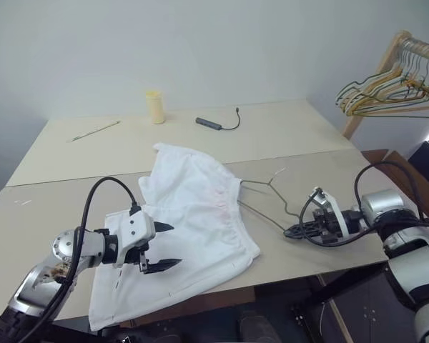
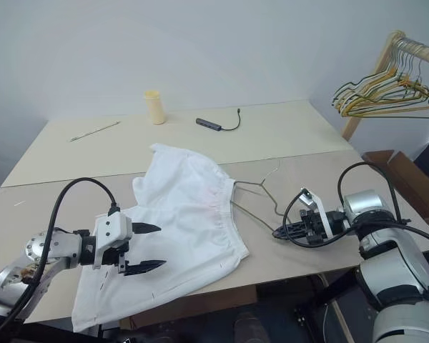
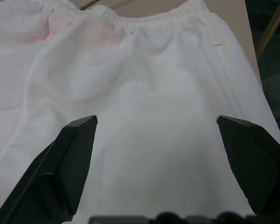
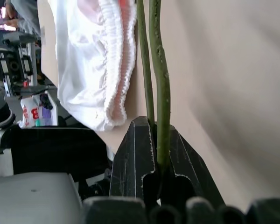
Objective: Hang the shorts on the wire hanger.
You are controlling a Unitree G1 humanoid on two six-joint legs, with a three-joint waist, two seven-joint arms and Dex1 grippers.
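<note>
From the head cameras, we see a long beige table (image 1: 50, 214) with white shorts (image 1: 193, 214) spread flat across its near half, the gathered waistband facing our right. A thin dark wire hanger (image 1: 266, 204) lies on the table just right of the waistband, its wide end running under or into the cloth; we cannot tell which. Its narrow end points right.

Our left gripper (image 1: 159, 246) hovers above the lower left part of the shorts, its two black fingers spread wide with nothing between them. Our right gripper (image 1: 294, 231) reaches in from the right, low over the table, its fingers pinched together on the narrow end of the hanger.

On the far half of the table stand a pale yellow cup (image 1: 155, 106), a dark cable (image 1: 218, 123) and a thin stick (image 1: 95, 131). At the upper right, a wooden rack (image 1: 386, 64) carries a bunch of hangers (image 1: 386, 93).

From the left wrist camera, we look down on the white cloth, faintly pink near the elastic waistband (image 3: 144, 18). Both black fingers (image 3: 60, 172) stand far apart, gripping nothing.

From the right wrist camera, we see the black fingers (image 4: 130, 163) closed tight around two olive-green wires of the hanger, which run away towards the ruffled waistband of the shorts, pink inside.
</note>
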